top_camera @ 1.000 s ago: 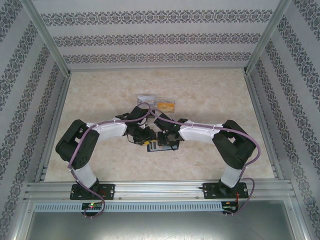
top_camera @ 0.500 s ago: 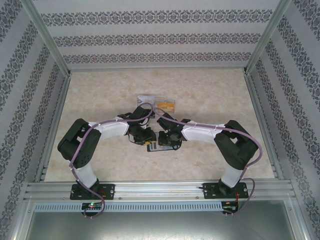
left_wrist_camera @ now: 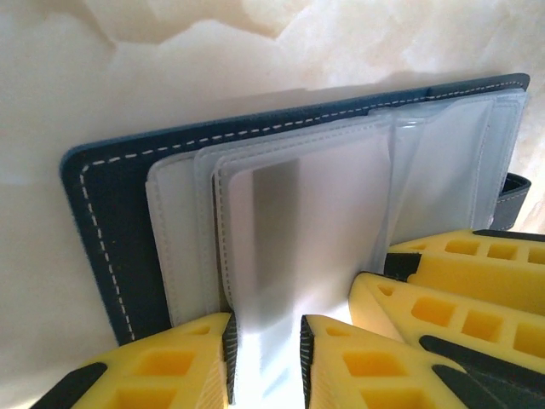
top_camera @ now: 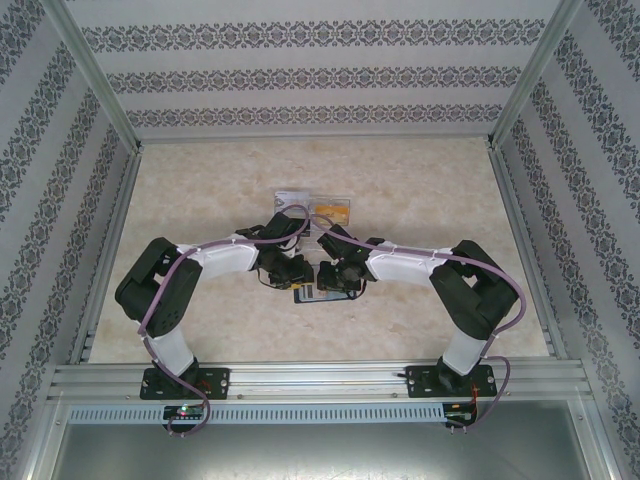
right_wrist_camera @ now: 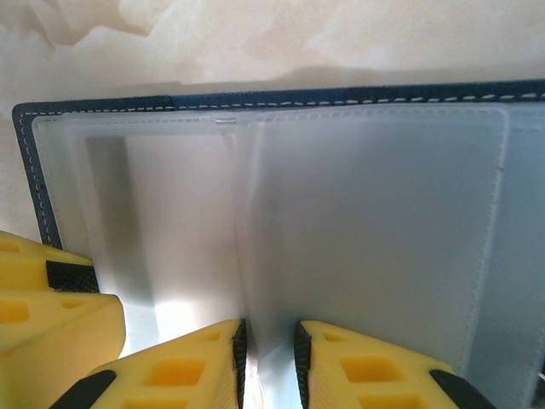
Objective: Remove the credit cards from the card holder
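The card holder [left_wrist_camera: 106, 213] is laid open on the marbled tabletop [top_camera: 200, 190], near the middle and right under both wrists. Its navy cover is down and its frosted plastic sleeves are fanned upward. The left pincer [left_wrist_camera: 266, 328] is part open over one sleeve leaf [left_wrist_camera: 298, 221], and the right pincer [right_wrist_camera: 268, 332] is part open over a second leaf [right_wrist_camera: 366, 221]. Neither leaf is pinched between yellow fingers. Whether a pale card sits inside either leaf cannot be told, since the frosted plastic hides it.

The credit cards are judged to be light, stiff and slick. A hold on a short exposed edge would be wanted, with the pull made straight along the pocket's opening. The sleeves look soft and floppy and are likely to be dragged along with a card. The holder itself seems light and may be lifted or slid unless one half is pinned down.

Room is scarce: the two pincers are just beside each other over the holder, so a clash of fingers is the main risk. On the far side of the holder, apart from it, a clear compartment box [top_camera: 313, 200] is seen, with something orange [top_camera: 333, 210] in its right part, possibly a card.
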